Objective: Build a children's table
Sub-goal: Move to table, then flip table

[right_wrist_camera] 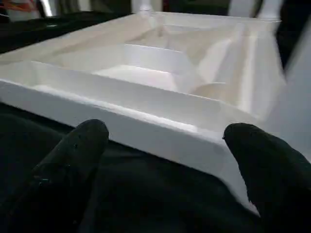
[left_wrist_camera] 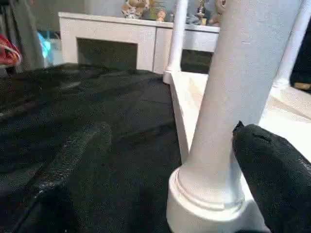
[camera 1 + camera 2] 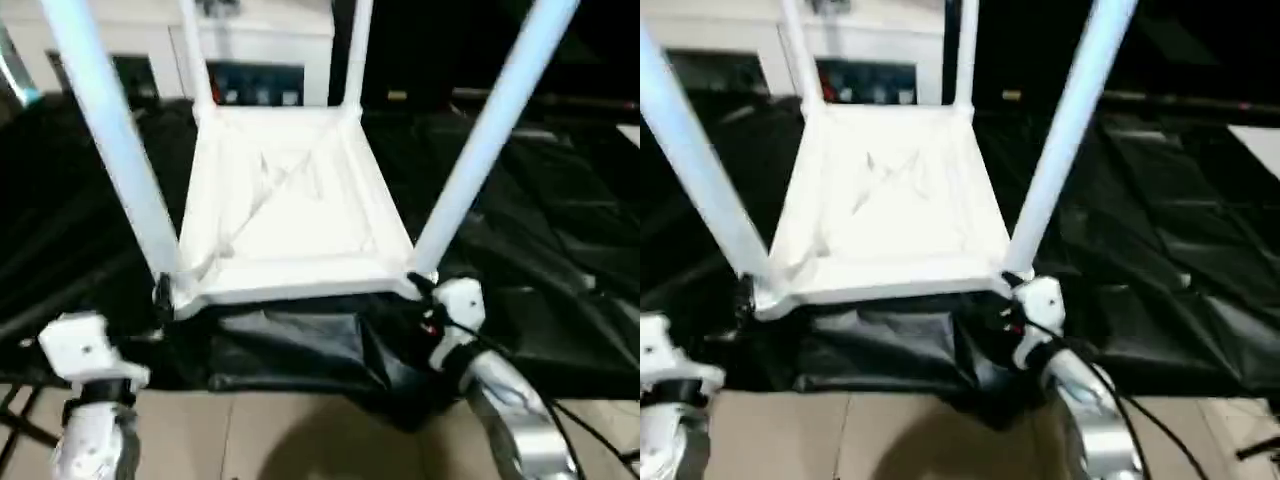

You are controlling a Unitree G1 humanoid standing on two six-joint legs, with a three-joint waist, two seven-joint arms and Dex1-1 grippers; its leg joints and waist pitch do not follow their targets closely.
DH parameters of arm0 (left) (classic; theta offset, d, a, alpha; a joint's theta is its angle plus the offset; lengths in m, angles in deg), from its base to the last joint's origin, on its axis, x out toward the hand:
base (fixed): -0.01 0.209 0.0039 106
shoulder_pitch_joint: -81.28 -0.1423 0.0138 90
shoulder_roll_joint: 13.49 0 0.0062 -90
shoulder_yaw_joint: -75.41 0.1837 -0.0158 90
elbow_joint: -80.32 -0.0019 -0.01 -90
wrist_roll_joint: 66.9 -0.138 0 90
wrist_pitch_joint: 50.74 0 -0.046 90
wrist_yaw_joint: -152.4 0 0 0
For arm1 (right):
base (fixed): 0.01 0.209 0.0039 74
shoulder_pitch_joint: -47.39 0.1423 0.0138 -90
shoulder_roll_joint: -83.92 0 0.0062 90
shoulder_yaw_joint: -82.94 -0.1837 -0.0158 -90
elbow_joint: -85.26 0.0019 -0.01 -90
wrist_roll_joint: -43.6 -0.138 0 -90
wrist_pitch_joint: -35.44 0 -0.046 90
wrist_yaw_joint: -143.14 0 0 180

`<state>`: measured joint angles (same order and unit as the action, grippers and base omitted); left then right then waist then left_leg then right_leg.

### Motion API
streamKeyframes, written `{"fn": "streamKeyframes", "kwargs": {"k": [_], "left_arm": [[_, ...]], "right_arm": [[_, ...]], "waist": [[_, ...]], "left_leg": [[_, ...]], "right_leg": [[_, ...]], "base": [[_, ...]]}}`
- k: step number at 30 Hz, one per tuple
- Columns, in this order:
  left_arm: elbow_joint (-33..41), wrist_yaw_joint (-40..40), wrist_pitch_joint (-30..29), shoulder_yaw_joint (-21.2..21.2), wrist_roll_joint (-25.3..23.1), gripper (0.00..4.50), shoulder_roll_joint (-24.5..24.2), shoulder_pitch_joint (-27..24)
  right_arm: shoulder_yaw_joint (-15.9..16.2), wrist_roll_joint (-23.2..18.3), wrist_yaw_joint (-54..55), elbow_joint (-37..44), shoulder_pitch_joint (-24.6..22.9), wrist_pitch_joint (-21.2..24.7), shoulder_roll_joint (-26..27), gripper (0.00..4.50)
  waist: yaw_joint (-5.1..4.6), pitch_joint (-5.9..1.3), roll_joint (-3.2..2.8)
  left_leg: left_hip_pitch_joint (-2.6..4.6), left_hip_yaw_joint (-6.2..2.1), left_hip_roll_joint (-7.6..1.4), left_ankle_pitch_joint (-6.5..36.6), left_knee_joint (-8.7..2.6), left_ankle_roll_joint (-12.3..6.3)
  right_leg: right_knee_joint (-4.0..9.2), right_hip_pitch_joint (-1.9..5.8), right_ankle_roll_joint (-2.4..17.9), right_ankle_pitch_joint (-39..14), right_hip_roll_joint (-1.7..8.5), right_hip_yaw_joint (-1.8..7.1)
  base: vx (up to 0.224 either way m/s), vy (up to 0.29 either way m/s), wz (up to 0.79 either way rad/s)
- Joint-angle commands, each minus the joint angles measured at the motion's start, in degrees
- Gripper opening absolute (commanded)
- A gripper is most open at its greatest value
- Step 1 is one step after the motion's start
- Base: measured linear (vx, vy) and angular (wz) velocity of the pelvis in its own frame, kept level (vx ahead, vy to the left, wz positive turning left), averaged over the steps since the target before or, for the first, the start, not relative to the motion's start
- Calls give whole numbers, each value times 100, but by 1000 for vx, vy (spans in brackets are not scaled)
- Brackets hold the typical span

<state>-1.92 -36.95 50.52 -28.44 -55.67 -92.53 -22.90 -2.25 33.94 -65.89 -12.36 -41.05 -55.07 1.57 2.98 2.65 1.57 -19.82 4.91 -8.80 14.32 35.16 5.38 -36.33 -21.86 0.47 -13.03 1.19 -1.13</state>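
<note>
the table (image 3: 285, 200) lies upside down on black cloth (image 3: 560, 260), four legs up. right hand (image 1: 165, 170) spread before its near rim; left hand (image 2: 272, 179) open beside the near-left leg (image 2: 238, 97).

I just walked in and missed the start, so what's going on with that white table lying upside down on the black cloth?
A humanoid robot is putting together a white plastic children's table, which lies upside down on a black cloth. All four long white tube legs stand up from its corner sockets. Both grippers are open and hold nothing: the left gripper sits at one near corner, the right gripper faces the near edge of the tabletop by the other.
</note>
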Motion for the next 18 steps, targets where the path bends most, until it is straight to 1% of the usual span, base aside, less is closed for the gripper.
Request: {"fn": "streamKeyframes", "kwargs": {"k": [1, 2, 3, 4, 5, 6, 7, 8, 9, 10, 11, 12, 13, 14, 15, 16, 17, 18], "left_arm": [[110, -226, -67, 44, 43, 450, -126, -18], [96, -317, -112, 120, 24, 450, -196, 13], [50, -409, -127, 197, -21, 450, -284, 91], [25, -434, -141, 227, -38, 450, -314, 149], [17, -450, -142, 236, -33, 450, -321, 163], [-93, -607, -160, 331, 1, 450, -405, 352], [-132, -644, -170, 362, 6, 450, -424, 423], [-132, -644, -170, 362, 6, 450, -424, 423], [-202, -696, -206, 388, 26, 450, -454, 521], [-302, -727, -306, 393, 75, 450, -475, 654], [-318, -733, -323, 394, 86, 450, -480, 675], [-437, -755, -403, 403, 126, 450, -510, 819], [-508, -760, -465, 406, 134, 450, -526, 900], [-558, -778, -486, 415, 131, 450, -541, 951], [-698, -819, -586, 439, 128, 450, -578, 1084], [-786, -836, -649, 461, 110, 450, -599, 1158], [-870, -840, -673, 486, 60, 450, -621, 1214], [-1004, -776, -710, 498, -31, 450, -635, 1305]], "right_arm": [[-61, -124, -35, 59, -1, 91, -24, 443], [-88, -223, -74, 78, 16, 143, -29, 443], [-106, -303, -134, 100, 30, 162, -37, 443], [-113, -320, -158, 115, 35, 169, -49, 443], [-115, -326, -163, 118, 36, 172, -48, 443], [-121, -366, -226, 149, 54, 195, -51, 443], [-122, -375, -251, 158, 64, 202, -62, 443], [-122, -375, -251, 158, 64, 202, -62, 443], [-113, -422, -326, 156, 80, 227, -69, 443], [-75, -474, -465, 158, 108, 281, -105, 443], [-68, -483, -489, 158, 113, 291, -111, 443], [-22, -566, -672, 168, 145, 381, -155, 443], [24, -601, -764, 178, 165, 423, -199, 443], [54, -603, -805, 180, 183, 451, -226, 443], [128, -597, -918, 177, 236, 520, -296, 443], [155, -587, -969, 168, 272, 551, -331, 443], [159, -584, -985, 158, 303, 566, -340, 443], [173, -559, -1005, 140, 354, 543, -356, 443]], "waist": [[-48, -162, -113], [-53, -139, -94], [-48, -112, -98], [-37, -102, -97], [-38, -127, -68], [-17, -116, -80], [-13, -126, -68], [-6, -132, -68], [-10, -133, -50], [-1, -166, -45], [6, -175, -42], [0, -193, -33], [2, -201, -36], [7, -210, -38], [10, -230, -33], [6, -274, -30], [12, -285, -58], [-3, -297, -53]], "left_leg": [[24, 19, -388, 1372, -572, -77], [31, 79, -411, 1672, -584, -120], [42, 120, -418, 1898, -593, -130], [63, 146, -420, 1999, -589, -118], [72, 163, -424, 1947, -574, -112], [54, 195, -426, 1856, -591, -87], [53, 202, -427, 1813, -589, -80], [29, 202, -433, 1732, -595, -69], [4, 205, -431, 1676, -597, -65], [-20, 215, -413, 1479, -578, -75], [-16, 223, -414, 1382, -564, -92], [-45, 230, -410, 1113, -550, -122], [-55, 234, -404, 992, -541, -135], [-49, 240, -402, 903, -532, -152], [-49, 251, -392, 731, -511, -201], [-65, 252, -387, 382, -479, -240], [-58, 256, -388, 245, -463, -269], [-76, 273, -375, 7, -438, -332]], "right_leg": [[461, 274, 813, -321, 502, 234], [532, 225, 915, -1075, 527, 261], [582, 169, 890, -1650, 550, 289], [614, 130, 856, -1898, 557, 301], [618, 131, 836, -1920, 565, 318], [619, 110, 796, -1897, 564, 332], [616, 115, 776, -1880, 569, 334], [604, 132, 759, -1827, 580, 333], [600, 146, 742, -1808, 580, 331], [587, 165, 690, -1745, 584, 329], [582, 158, 702, -1624, 586, 336], [549, 190, 760, -1269, 582, 334], [533, 202, 784, -1101, 574, 329], [521, 203, 806, -950, 573, 324], [501, 219, 856, -660, 574, 320], [440, 251, 912, -143, 557, 301], [413, 241, 955, 119, 552, 296], [370, 254, 1052, 698, 531, 279]], "base": [[-62, 46, 6], [-67, 46, 5], [-59, 27, 7], [-59, 27, 7], [0, 0, 0], [0, 0, 0], [0, 0, 0], [0, 0, 0], [0, 0, 0], [0, 0, 0], [0, 0, 0], [0, 0, 0], [0, 0, 0], [0, 0, 0], [0, 0, 0], [0, 0, 0], [0, 0, 0], [0, 0, 0]]}}
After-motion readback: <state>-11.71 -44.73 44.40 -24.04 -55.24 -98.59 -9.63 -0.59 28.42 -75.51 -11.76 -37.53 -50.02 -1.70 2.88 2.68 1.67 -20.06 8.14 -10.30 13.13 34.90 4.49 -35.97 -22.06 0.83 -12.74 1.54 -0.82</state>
